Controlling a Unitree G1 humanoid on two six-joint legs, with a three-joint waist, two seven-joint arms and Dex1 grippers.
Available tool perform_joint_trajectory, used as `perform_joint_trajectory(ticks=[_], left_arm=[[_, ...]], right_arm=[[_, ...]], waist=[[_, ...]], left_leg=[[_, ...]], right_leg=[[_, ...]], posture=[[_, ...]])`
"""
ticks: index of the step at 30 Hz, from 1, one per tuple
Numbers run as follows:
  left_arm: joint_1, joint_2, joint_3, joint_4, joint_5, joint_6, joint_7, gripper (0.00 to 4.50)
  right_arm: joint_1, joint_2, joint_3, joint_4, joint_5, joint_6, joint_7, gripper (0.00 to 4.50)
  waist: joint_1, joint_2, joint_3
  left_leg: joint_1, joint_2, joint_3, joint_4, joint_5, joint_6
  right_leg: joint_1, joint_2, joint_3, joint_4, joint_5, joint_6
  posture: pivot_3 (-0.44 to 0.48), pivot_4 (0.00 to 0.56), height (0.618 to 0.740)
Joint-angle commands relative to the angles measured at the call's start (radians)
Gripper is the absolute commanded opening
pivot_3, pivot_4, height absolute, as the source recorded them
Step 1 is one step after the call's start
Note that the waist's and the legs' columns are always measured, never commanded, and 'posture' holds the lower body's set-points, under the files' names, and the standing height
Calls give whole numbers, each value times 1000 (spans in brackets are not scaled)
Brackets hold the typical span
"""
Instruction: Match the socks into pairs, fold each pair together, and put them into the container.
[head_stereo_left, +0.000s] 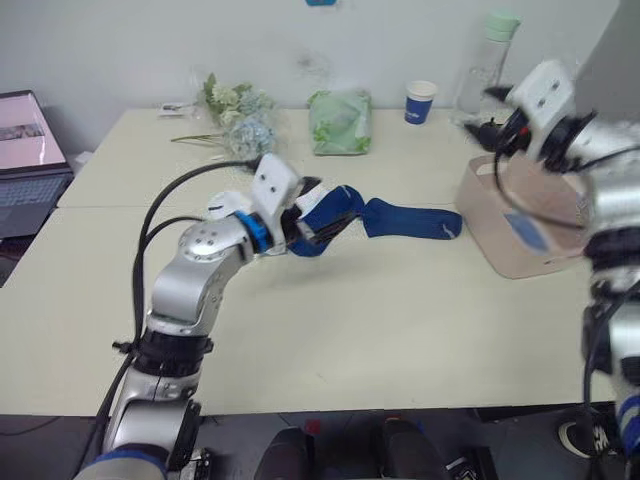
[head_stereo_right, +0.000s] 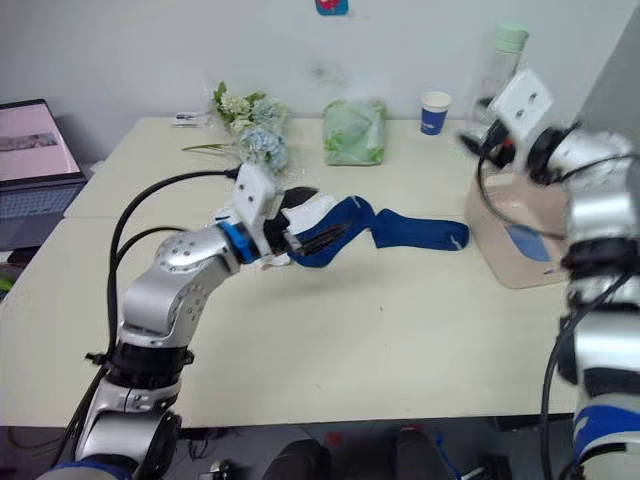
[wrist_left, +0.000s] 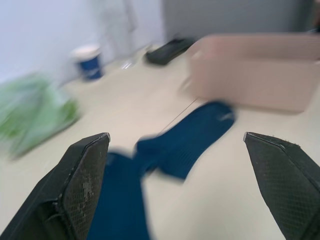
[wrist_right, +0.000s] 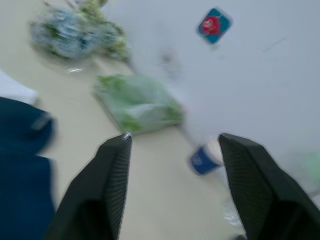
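Your left gripper (wrist_left: 175, 190) hovers well above the cream tabletop (head_stereo_left: 380, 340) with its jaws spread wide and holding nothing; just ahead of it lie the two dark navy knit ankle socks (head_stereo_left: 385, 215), one bunched at the fingertips, the other stretched flat toward the pale pink rectangular plastic tub (head_stereo_left: 520, 225), their ends touching or overlapping. A white sock (head_stereo_right: 300, 208) lies partly under the left wrist, beside the bunched navy one. Your right gripper (wrist_right: 172, 165) is raised above the tub's rim, jaws apart and empty, facing the back of the tabletop, where a pale green plastic bag (wrist_right: 137, 102), a blue-and-white paper cup (head_stereo_left: 421, 101) and a bunch of artificial flowers (head_stereo_left: 238, 112) stand. Inside the tub you can make out a light blue item (head_stereo_left: 527, 232), probably the light blue pair already delivered; whether it is folded you cannot tell. Judged from this, roughly one pair is done. The navy pair is brought together but not yet folded or stowed, and the white pair remains, with its second sock not clearly distinguishable.
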Motion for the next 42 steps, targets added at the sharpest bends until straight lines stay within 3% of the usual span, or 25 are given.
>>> perform_joint_trajectory(ticks=[1,4,11,16,18,22,26,33,36,42], left_arm=[[104,16,49,-84,24,-52,44,4500],[216,-3,79,-107,32,-99,81,4500],[512,-65,83,-174,64,-204,154,4500],[630,-100,75,-216,70,-226,188,4500],[655,-108,72,-224,74,-231,196,4500],[657,-109,66,-234,73,-222,199,4500],[574,-99,55,-196,84,-203,202,4500],[257,-56,-53,28,174,-208,149,4500],[148,-85,-86,144,197,-215,150,4500],[-6,-126,-179,381,284,-234,146,4500]], right_arm=[[159,58,-46,-344,50,193,-131,4381],[346,122,-35,-509,34,252,-219,4481],[815,193,-17,-732,-24,157,-341,4481],[993,239,-4,-790,-49,113,-409,4481],[1010,250,2,-809,-52,122,-420,4481],[1004,256,0,-815,-41,134,-424,4481],[955,241,-15,-755,-31,115,-409,4481],[829,182,-4,-611,-4,75,-319,4481],[800,172,1,-577,4,63,-299,4481],[816,152,11,-661,136,118,-169,4481]], waist=[[13,0,0],[25,-1,-2],[22,-1,-3],[15,-1,-3],[13,-1,-4],[13,-2,-4],[14,-2,-4],[14,-2,-4],[15,-2,-4],[12,-2,-4]], left_leg=[[-4,0,-1,1,0,0],[-9,-3,-1,3,0,0],[-7,-2,0,1,0,0],[0,0,1,0,-2,4],[11,0,1,-3,-3,5],[11,0,1,-3,-3,5],[11,0,2,-3,-3,5],[10,-1,2,-3,-2,4],[10,-1,3,-2,-2,4],[10,0,2,-2,-2,4]], right_leg=[[-2,0,-1,0,0,0],[-7,-2,-1,0,1,1],[-7,-1,1,0,1,1],[-1,1,1,1,2,-1],[8,2,1,-1,1,-1],[8,3,1,-1,1,-1],[8,3,1,-1,1,-1],[8,8,1,-1,1,-1],[7,8,1,-1,1,-1],[7,9,1,-1,1,-1]], posture=[[0,150,740],[0,150,740],[0,150,740],[0,150,740],[0,150,740],[0,150,740],[0,150,740],[0,150,740],[0,150,740],[0,150,740]])
